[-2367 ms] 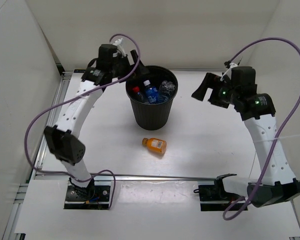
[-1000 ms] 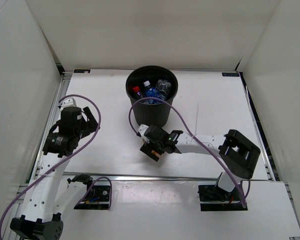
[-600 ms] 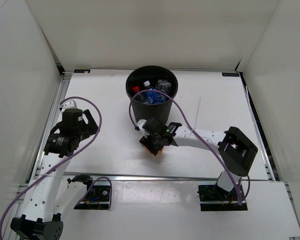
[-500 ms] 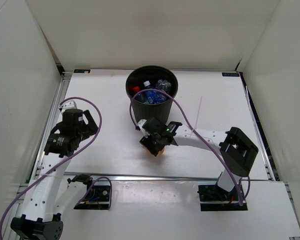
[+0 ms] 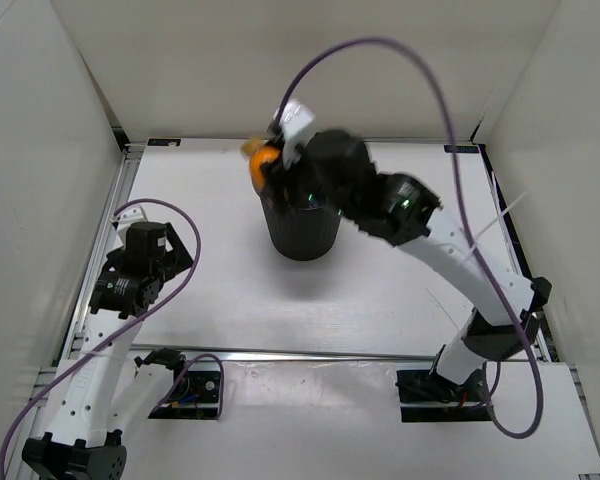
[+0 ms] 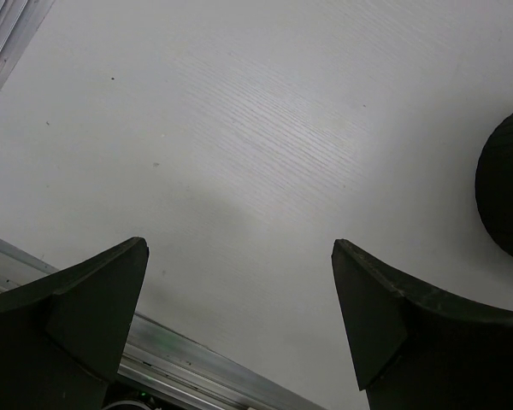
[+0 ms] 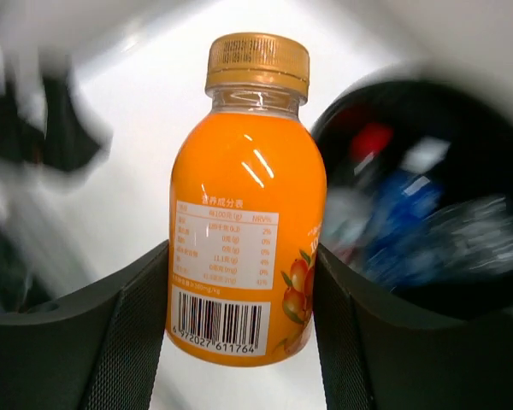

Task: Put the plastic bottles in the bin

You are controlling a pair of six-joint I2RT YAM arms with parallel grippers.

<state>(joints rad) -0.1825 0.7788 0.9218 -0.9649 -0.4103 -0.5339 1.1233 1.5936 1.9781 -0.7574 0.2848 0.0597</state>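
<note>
The short orange bottle (image 7: 244,222) with a gold cap is clamped between the pads of my right gripper (image 7: 239,316), which is shut on it. In the top view the right gripper (image 5: 270,166) holds the orange bottle (image 5: 262,160) in the air at the left rim of the black bin (image 5: 302,238); the arm hides most of the bin's mouth. Blurred plastic bottles (image 7: 402,213) with red and white caps lie inside the bin (image 7: 462,98). My left gripper (image 6: 239,282) is open over bare table, well left of the bin (image 6: 509,192), and sits at the left in the top view (image 5: 173,252).
White walls close in the table on three sides. An aluminium rail (image 6: 179,363) runs along the near table edge under the left gripper. Purple cables (image 5: 380,45) loop above both arms.
The right gripper shut on the orange bottle lying on the table in front of the bin and carried it up to the bin's rim. The left arm has moved away from the bin to the left.
</note>
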